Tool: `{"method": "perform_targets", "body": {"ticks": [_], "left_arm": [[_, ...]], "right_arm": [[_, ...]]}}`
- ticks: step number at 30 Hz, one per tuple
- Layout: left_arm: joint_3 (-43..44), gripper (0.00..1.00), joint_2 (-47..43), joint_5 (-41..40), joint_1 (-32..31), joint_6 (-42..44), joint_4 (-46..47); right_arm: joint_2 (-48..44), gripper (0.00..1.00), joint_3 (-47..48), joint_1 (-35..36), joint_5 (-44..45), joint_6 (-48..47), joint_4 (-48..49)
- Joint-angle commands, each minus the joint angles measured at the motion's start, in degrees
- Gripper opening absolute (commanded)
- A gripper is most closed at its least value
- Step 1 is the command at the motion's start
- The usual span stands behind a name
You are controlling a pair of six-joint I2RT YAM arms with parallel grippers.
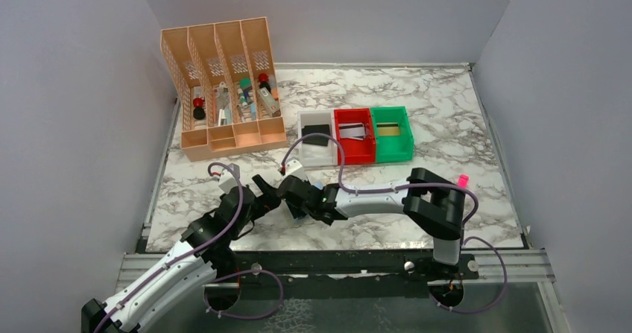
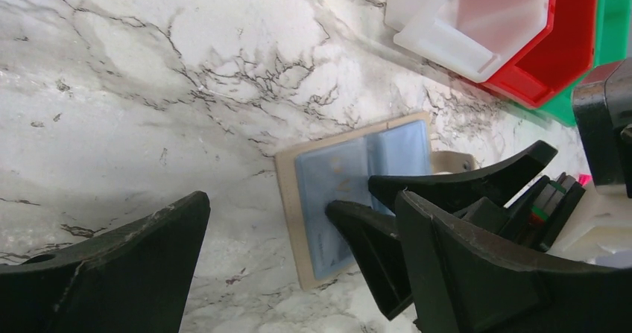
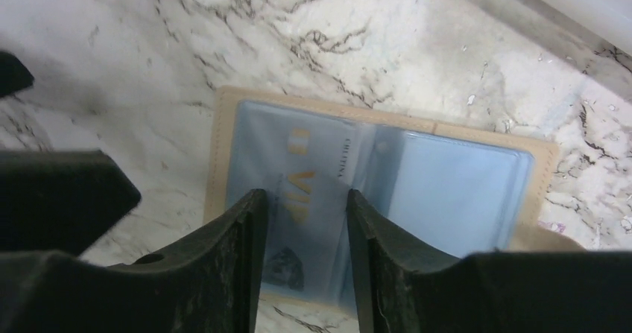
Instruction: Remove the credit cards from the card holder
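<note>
The tan card holder (image 3: 223, 124) lies open on the marble table, its pale blue-grey lining facing up. A silvery credit card (image 3: 298, 154) marked "VIP" sits inside the left pocket. My right gripper (image 3: 303, 197) is open just above that pocket, one fingertip on each side of the card's print and nothing between them. In the left wrist view the card holder (image 2: 335, 169) lies flat, with the right gripper's fingers (image 2: 358, 221) on it. My left gripper (image 2: 302, 199) is wide open beside it, holding nothing. In the top view the two grippers (image 1: 264, 191) (image 1: 291, 199) almost hide the holder.
White (image 1: 305, 117), red (image 1: 354, 150) and green (image 1: 395, 150) bins stand in a row behind the grippers, with a black card (image 1: 317, 130) in the white one. A tall orange desk organiser (image 1: 223, 87) stands at the back left. A pink marker (image 1: 463, 179) is at the right.
</note>
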Motion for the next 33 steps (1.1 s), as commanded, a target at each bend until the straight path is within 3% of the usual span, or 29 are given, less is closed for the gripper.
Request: {"method": "perform_targets", "body": {"ticks": [1,5,7,15,16,18,21,24,33], "left_arm": [[-0.4,0.98,-1.2,-0.6,-0.2,-0.6,1.3],[-0.4,0.98,-1.3,-0.4,-0.2,-0.6,1.3],[-0.3,0.98,-1.2,-0.3,-0.2,-0.5,1.3],[-0.4,0.98,-1.7,-0.1,-0.2,-0.6,1.2],[-0.4,0.98,-1.8,-0.2,-0.2,-0.6,1.2],[-0.4,0.98,-1.8,-0.4,-0.2,-0.6,0.9],[-0.4,0.98,-1.7,-0.8,-0.2,-1.1,0.3],[-0.1,0.98,-1.8,-1.4,-0.1,-1.4,-0.5],[0.6,0.98,-4.7,-3.3,-0.2,-2.8,-3.7]], "right_arm": [[5.5,0.40,-0.8,1.9,4.3,2.3,-7.9],[5.3,0.29,0.1,1.9,5.5,3.6,-8.6],[4.8,0.18,0.3,1.9,5.7,3.4,-8.3],[1.5,0.08,-1.5,1.9,0.9,3.0,-4.2],[0.9,0.09,-1.6,1.9,0.6,3.0,-4.1],[-0.1,0.24,-1.5,1.9,-0.1,2.7,-4.2],[-1.4,0.36,-1.6,1.9,-1.4,2.5,-3.9],[-2.2,0.54,-2.6,1.9,-4.5,2.4,-2.2],[-1.2,0.71,-3.0,1.9,-9.5,2.9,0.5]]}}
